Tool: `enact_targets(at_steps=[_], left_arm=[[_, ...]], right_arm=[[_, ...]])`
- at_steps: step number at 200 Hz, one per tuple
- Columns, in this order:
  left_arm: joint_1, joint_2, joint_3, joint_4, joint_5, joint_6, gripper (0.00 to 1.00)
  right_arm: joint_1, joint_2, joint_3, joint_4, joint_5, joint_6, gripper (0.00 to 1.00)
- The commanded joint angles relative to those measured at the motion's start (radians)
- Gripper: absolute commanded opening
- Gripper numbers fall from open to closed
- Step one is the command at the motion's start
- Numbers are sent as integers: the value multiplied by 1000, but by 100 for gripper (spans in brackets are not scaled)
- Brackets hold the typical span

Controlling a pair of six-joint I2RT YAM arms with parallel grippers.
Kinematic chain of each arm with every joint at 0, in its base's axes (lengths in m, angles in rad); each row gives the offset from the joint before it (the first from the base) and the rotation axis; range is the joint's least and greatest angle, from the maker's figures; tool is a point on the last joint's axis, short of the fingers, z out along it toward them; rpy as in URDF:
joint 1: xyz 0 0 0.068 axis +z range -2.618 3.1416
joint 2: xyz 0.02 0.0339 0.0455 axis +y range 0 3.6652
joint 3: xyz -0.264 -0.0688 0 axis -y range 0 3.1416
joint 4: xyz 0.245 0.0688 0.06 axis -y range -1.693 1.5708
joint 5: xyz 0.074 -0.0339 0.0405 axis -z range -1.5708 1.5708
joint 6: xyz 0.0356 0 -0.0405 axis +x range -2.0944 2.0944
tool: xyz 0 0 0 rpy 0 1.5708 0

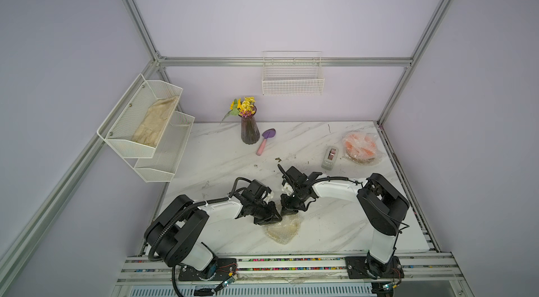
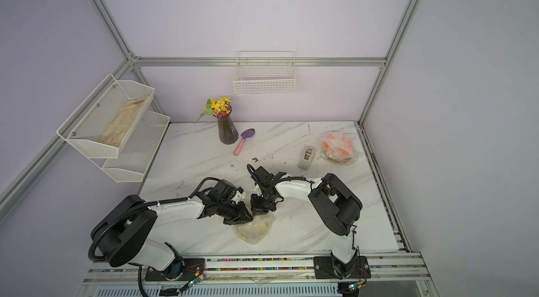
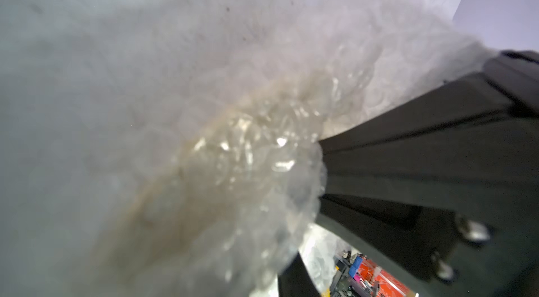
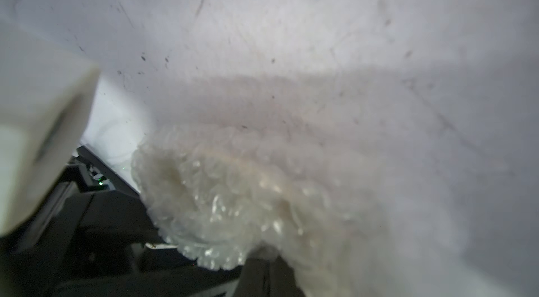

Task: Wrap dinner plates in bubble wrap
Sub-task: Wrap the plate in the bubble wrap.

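A pale cream dinner plate (image 1: 287, 230) (image 2: 256, 230) lies near the table's front middle, covered in crinkly bubble wrap (image 1: 278, 235) (image 2: 248, 235) (image 3: 233, 164) (image 4: 221, 199). My left gripper (image 1: 276, 218) (image 2: 248, 218) is at the bundle's far edge, partly open at a raised fold of wrap that hides most of its jaws. My right gripper (image 1: 286, 212) (image 2: 257, 211) (image 4: 269, 254) meets it from the other side, shut, its tips against the wrap's edge. An orange plate (image 1: 359, 144) (image 2: 337, 143) sits wrapped at the back right on top of another plate.
A grey tape dispenser (image 1: 330, 158) (image 2: 306, 158) stands left of the orange bundle. A vase of flowers (image 1: 250, 132) and a purple trowel (image 1: 264, 141) are at the back. White mesh shelves (image 1: 145, 123) hang on the left wall, a wire basket (image 1: 292, 76) on the back wall.
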Motion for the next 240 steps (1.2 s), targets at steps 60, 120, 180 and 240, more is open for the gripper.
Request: enact_targets(at_steps=[60,120,180,240], left_arm=[[-23,95,-38,-98,-41,-39,19],[-22,66,0,-170,-73,-33,19],[8,18,377,-504,-192,127,29],[45,214,396,-443,-36,254,25]], right_arm=[[23,-156,-202,173,-31,282,0],[22,-194,-250,-134,197,160,0],[21,-80,-136,-73,365,-142,0],[-36,11,5,28,233,-436,0]])
